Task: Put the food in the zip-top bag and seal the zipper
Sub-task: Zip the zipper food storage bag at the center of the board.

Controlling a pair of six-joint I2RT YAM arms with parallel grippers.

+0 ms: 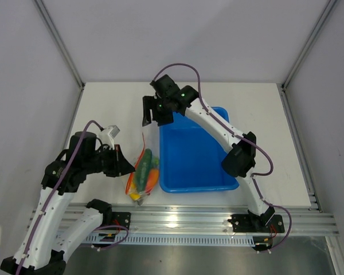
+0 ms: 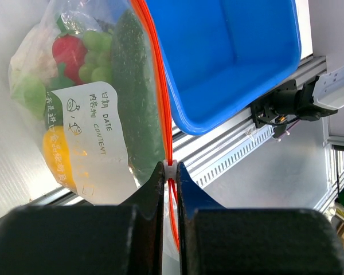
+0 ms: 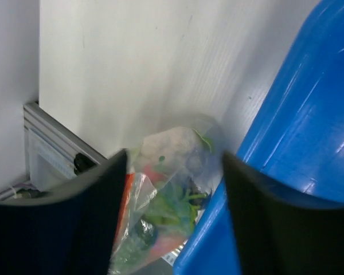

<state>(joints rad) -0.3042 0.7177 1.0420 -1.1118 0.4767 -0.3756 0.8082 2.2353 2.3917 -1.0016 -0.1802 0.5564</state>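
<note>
The zip-top bag [image 2: 97, 137] is clear, glossy, crinkled plastic film, the blue tub [image 2: 229, 57] smooth shiny plastic, the tabletop [image 1: 114, 103] matt white, the left tool [image 2: 170, 172] matt black.

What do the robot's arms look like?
Both are white tubes with chunky black joints: the left arm and the right arm. A thin purple cable loops along each. Tiny green lights glow near the right gripper. The left gripper has blocky black fingers.

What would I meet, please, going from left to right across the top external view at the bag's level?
The left gripper, shut on the zipper → zip-top bag → blue tub. The right gripper, farther back, straddles the line between bag and tub, so it is left out.
</note>
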